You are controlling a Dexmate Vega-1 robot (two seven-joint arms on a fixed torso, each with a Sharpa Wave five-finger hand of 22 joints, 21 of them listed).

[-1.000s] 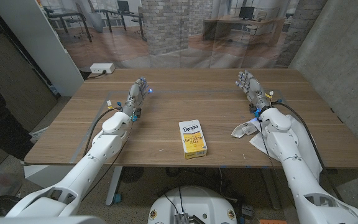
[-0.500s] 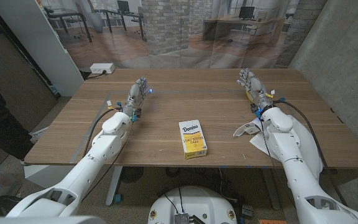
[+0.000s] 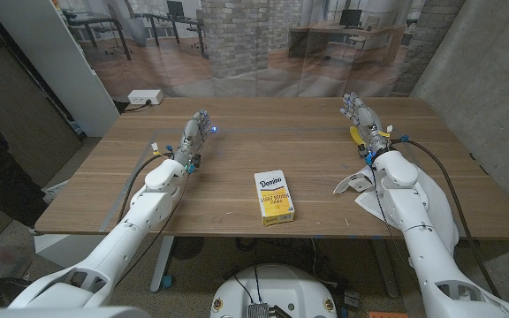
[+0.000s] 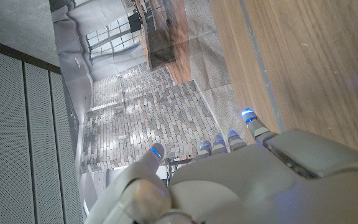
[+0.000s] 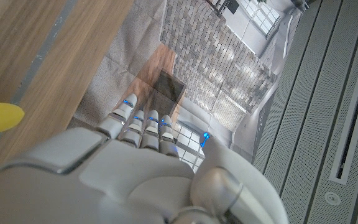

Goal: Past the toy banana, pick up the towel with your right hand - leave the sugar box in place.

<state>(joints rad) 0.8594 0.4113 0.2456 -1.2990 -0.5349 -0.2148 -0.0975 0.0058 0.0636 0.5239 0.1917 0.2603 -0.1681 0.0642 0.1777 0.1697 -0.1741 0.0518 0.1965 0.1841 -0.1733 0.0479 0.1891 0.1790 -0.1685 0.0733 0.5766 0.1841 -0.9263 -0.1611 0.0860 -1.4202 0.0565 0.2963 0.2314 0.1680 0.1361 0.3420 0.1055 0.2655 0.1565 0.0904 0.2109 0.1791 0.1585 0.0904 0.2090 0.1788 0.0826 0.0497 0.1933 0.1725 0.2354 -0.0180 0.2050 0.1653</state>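
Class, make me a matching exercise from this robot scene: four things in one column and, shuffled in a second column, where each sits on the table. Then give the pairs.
Things:
1. sugar box
2. toy banana
3. towel
4. left hand

Places:
A. partly under the right forearm, near the front edge
B. far left part of the table
C. middle, near the front edge
D. beside the right hand, far right

Pairs: 1-C, 2-D, 3-A, 4-B

Even, soft indoor light, faint shadows on the table (image 3: 237, 155), sharp head view, wrist views perhaps slightly edge-warped.
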